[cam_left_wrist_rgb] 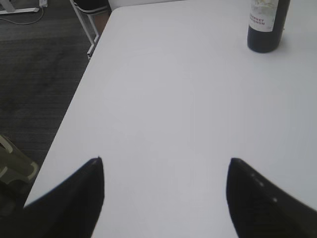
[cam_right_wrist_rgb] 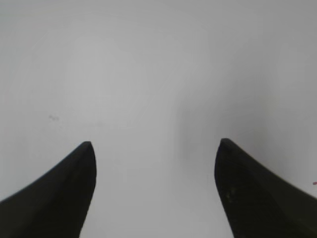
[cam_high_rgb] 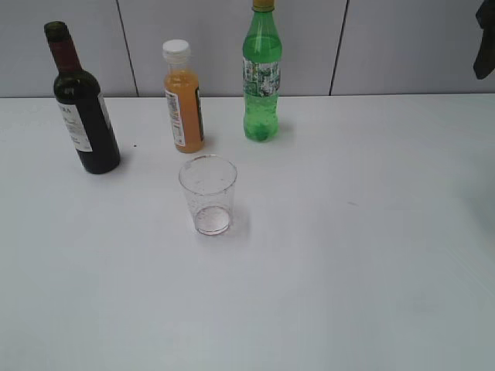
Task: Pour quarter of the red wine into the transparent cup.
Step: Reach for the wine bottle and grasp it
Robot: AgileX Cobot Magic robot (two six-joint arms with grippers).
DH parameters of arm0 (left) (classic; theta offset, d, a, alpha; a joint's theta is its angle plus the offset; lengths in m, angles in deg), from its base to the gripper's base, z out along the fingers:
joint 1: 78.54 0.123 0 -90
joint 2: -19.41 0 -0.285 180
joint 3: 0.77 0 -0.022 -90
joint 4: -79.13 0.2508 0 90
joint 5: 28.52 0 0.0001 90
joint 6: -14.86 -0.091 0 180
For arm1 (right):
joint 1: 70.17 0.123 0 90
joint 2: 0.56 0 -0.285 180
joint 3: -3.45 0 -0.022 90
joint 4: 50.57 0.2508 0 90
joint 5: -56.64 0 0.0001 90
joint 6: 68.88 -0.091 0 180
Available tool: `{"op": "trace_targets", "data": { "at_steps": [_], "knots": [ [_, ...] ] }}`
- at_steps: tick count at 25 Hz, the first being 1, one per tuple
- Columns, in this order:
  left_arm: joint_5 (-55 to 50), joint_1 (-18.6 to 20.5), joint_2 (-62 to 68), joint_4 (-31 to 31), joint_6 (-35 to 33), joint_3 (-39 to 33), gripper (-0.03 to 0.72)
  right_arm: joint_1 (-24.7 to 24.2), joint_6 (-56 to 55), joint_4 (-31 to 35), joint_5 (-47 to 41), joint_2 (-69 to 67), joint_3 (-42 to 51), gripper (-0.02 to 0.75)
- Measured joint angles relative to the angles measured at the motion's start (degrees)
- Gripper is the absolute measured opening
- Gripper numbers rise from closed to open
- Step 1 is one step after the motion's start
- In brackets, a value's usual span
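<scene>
The dark wine bottle [cam_high_rgb: 85,116] with maroon foil neck and white label stands upright at the back left of the white table [cam_high_rgb: 348,270]; its lower part also shows in the left wrist view [cam_left_wrist_rgb: 266,25] at the top right. The transparent cup [cam_high_rgb: 208,194] stands upright near the table's middle, empty apart from a faint residue at its base. My left gripper [cam_left_wrist_rgb: 165,161] is open and empty above bare table, well short of the bottle. My right gripper [cam_right_wrist_rgb: 154,143] is open and empty above bare table. Only a dark part of the right arm [cam_high_rgb: 485,46] shows at the exterior view's right edge.
An orange-juice bottle [cam_high_rgb: 183,97] with white cap stands behind the cup. A tall green soda bottle [cam_high_rgb: 262,73] stands at the back middle. The table's left edge [cam_left_wrist_rgb: 74,106] drops to dark floor, with a chair leg [cam_left_wrist_rgb: 86,25] beyond.
</scene>
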Motion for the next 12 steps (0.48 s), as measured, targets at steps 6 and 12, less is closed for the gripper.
{"op": "trace_targets", "data": {
  "at_steps": [6, 12],
  "knots": [
    [0.0, 0.0, 0.0, 0.0, 0.0, 0.0, 0.582, -0.07, 0.2, 0.0, -0.93, 7.76, 5.4, 0.593],
    [0.0, 0.0, 0.0, 0.0, 0.0, 0.0, 0.582, -0.07, 0.3, 0.0, -1.18, 21.74, 21.93, 0.592]
  ]
}}
